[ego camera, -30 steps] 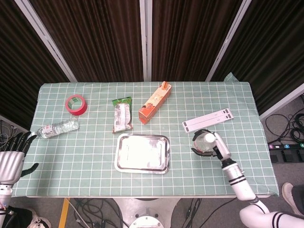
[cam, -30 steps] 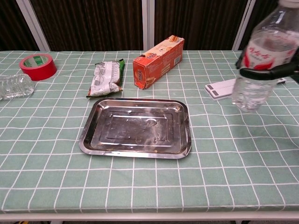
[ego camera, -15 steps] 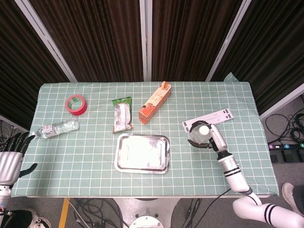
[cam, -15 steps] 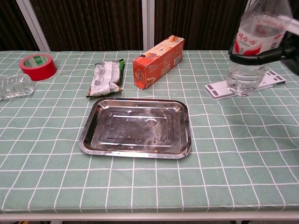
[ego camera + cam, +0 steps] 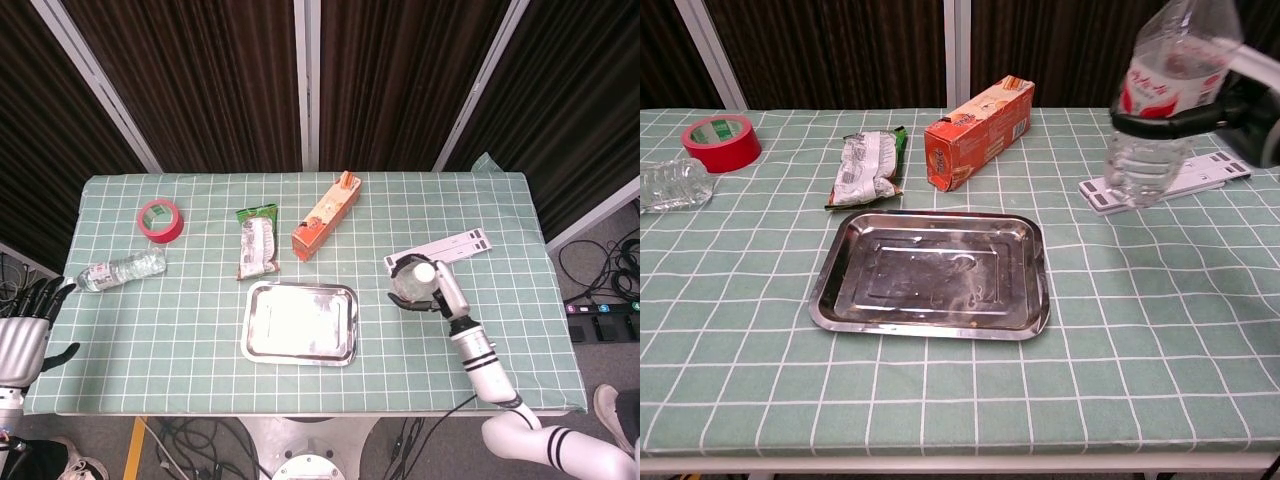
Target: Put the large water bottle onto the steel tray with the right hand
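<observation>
The right hand [image 5: 1230, 108] holds the large water bottle [image 5: 1160, 105] with its dark fingers [image 5: 1160, 124] wrapped around the middle of the body, just under the red label. The bottle is in the air and a little tilted, with its top leaning away from the steel tray [image 5: 932, 274]. Compared with one second ago, the bottle has travelled toward the tray: in the chest view it was then far out at the side of the picture, and now it is clearly closer, though still beyond the tray's edge. It hangs in front of the white strip [image 5: 1180, 184] that lies on the cloth on the far side from the tray (in the head view the bottle [image 5: 416, 279] partly covers the end of this strip).

I judge that the carrying step is about half done. The bottle still must cross the remaining gap to the tray and then go down onto the metal surface.

The left hand [image 5: 25, 330] is far from the tray, on the opposite side, off the table edge. Its fingers are apart and it holds nothing. A small bottle [image 5: 122, 270], a red tape roll [image 5: 159, 219], a snack bag [image 5: 258, 243] and an orange carton [image 5: 324, 216] lie beyond the tray, not in the way.
</observation>
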Action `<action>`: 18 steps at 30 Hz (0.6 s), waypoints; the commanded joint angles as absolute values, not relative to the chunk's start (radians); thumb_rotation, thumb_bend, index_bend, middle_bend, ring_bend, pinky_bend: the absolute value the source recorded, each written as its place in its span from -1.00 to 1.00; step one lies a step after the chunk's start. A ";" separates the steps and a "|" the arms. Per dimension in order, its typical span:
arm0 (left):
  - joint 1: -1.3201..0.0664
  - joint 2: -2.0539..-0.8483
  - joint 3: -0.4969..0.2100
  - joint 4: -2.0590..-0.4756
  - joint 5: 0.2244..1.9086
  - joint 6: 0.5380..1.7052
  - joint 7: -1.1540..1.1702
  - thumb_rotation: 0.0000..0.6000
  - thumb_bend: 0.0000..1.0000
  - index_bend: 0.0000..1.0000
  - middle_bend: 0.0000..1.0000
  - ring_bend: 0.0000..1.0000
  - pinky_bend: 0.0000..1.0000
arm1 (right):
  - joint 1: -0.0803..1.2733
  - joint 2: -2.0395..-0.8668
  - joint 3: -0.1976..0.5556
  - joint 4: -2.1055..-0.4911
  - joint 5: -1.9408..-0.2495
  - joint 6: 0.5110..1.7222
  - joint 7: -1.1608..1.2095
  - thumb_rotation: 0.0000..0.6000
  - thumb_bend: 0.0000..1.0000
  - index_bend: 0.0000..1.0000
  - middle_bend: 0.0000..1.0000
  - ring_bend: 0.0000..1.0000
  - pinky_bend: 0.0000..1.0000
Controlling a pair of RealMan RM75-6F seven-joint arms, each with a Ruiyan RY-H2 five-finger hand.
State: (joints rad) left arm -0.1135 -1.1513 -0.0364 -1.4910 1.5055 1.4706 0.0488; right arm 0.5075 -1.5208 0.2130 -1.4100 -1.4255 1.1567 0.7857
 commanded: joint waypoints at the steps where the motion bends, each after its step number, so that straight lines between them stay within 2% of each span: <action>1: -0.113 -1.150 -0.037 -1.495 1.507 1.473 0.054 1.00 -0.62 -0.64 -0.63 -0.81 -0.69 | 0.527 -1.534 0.201 -1.449 -1.456 1.133 0.805 1.00 -0.69 0.11 -0.02 -0.39 -0.15; 8: -0.110 -1.145 -0.039 -1.503 1.500 1.476 0.056 1.00 -0.62 -0.64 -0.63 -0.81 -0.69 | 0.569 -1.539 0.243 -1.541 -1.474 1.151 0.752 1.00 -0.69 0.11 -0.02 -0.39 -0.15; 15: -0.105 -1.148 -0.035 -1.492 1.500 1.478 0.042 1.00 -0.62 -0.64 -0.63 -0.81 -0.69 | 0.554 -1.620 0.169 -1.348 -1.348 1.011 0.755 1.00 -0.68 0.11 -0.02 -0.39 -0.15; 18: -0.105 -1.147 -0.034 -1.494 1.501 1.476 0.038 1.00 -0.62 -0.64 -0.63 -0.81 -0.69 | 0.573 -1.609 0.190 -1.397 -1.437 1.075 0.773 1.00 -0.67 0.11 -0.02 -0.39 -0.15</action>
